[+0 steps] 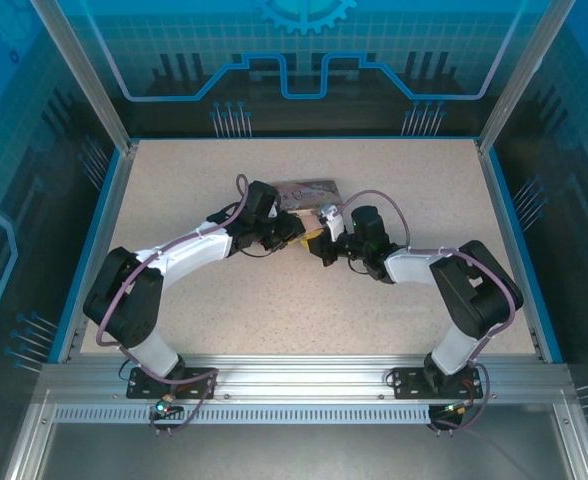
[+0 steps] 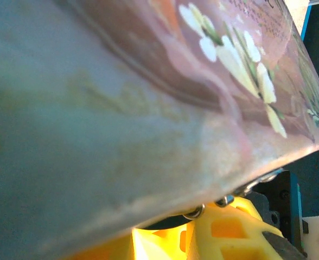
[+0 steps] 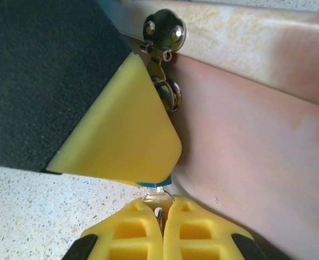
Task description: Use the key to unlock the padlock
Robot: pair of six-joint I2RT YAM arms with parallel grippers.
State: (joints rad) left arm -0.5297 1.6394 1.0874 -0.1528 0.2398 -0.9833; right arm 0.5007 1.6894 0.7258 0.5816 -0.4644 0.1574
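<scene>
Checking the right wrist view: the right gripper [image 3: 161, 214] sits at bottom centre with its jaws pressed together on the key [image 3: 158, 197], and only the key's head shows between the tips. The key's long axis runs straight up the frame into the padlock [image 3: 153, 185]. The padlock is a blue sliver just above the tips, mostly hidden under one yellow pad [image 3: 121, 124] of the left gripper [image 1: 294, 233]. That pad lies over the lock, but the other finger is hidden, so I cannot tell whether the left jaws actually clamp it (narrow at best). The lock hangs below the metal hasp [image 3: 164, 30] at top centre.

I judge that the next move is to open the right gripper and let go of the key. Room is tight: the pink tin [image 3: 246, 162] runs just right of the key and the left pad is just above it. The only open space is bare table [image 3: 34, 216] at lower left.
</scene>
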